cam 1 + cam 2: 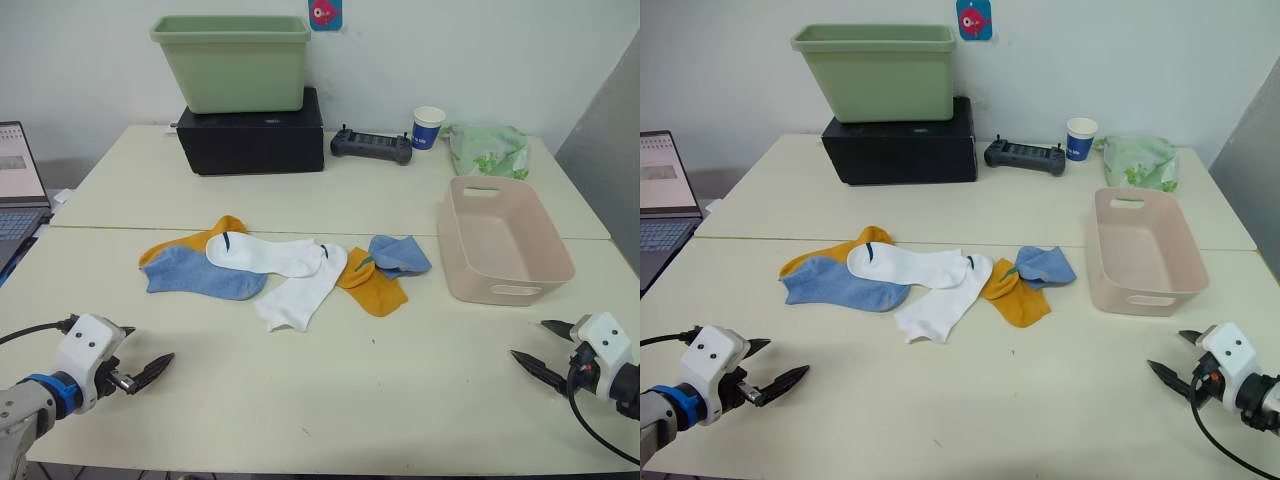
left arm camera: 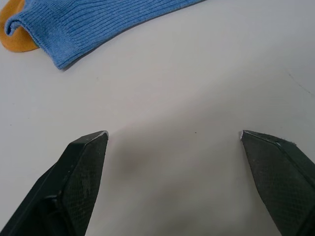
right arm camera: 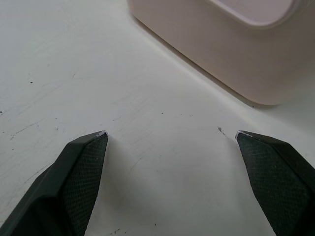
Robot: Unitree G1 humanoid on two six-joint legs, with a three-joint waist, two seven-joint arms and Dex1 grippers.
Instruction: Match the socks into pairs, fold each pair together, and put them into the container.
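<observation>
Left claw (image 1: 140, 352) agape; yellow sock (image 1: 215, 236) mostly hidden under blue sock (image 1: 200, 275).

Two cream tables (image 1: 330, 210) pushed together, seam running across, against a plain white wall (image 1: 480, 50). Small sticker (image 1: 325, 14) high on the wall, above the tables' back edge. Grey panel (image 1: 610, 140) beside the tables' far corner. Even lighting, soft shadows.
</observation>
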